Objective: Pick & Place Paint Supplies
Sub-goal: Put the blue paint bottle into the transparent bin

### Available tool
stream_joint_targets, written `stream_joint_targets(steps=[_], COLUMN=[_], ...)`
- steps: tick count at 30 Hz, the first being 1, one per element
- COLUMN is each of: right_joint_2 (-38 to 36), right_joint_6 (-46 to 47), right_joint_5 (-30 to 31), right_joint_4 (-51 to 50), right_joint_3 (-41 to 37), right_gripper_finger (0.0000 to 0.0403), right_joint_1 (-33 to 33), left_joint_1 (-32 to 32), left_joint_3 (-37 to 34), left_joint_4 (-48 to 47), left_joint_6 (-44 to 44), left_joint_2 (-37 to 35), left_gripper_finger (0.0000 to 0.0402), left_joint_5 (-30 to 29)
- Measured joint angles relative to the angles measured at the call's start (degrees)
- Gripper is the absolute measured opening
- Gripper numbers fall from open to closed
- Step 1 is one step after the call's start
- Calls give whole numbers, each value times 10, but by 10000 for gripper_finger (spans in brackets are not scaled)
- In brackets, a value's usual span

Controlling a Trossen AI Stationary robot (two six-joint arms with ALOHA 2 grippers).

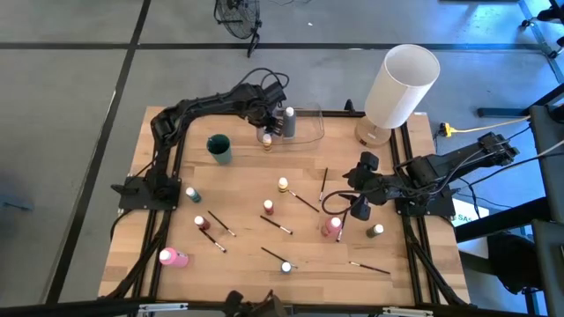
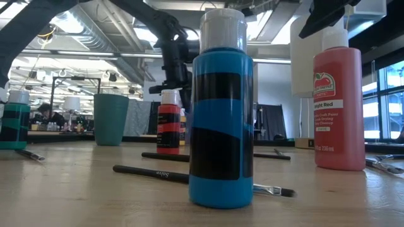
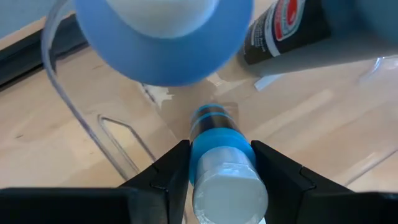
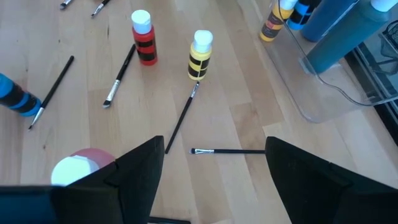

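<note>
The desk point(image 1: 247, 189) is pale wood with visible grain and a matt, smooth face. The container point(image 3: 81, 118) is clear plastic, glossy, with soft reflections on its wall. The blue bottle point(image 2: 221, 126) looks like smooth plastic with a light shine, its cap point(image 2: 222, 28) white and matt. The red bottle point(image 2: 338, 101) carries a paper label. The brushes point(image 2: 164, 174) have dark, slightly glossy handles. The left gripper point(image 3: 219, 171) looks like black matt plastic. The cylinder point(image 1: 401, 84) is white and matt.
</note>
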Motion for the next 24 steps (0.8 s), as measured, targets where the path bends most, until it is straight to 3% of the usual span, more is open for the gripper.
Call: stream_joint_targets(steps=[24], right_joint_2=[42], right_joint_6=[3], right_joint_5=[-16], right_joint_4=[9], right_joint_3=[0], right_gripper_finger=[284], right_joint_1=[0], left_joint_1=[0], left_joint_3=[-1], left_joint_4=[-21], left_joint_6=[27], left_joint_2=[0], left_gripper_finger=[146], left_joint_5=[-8])
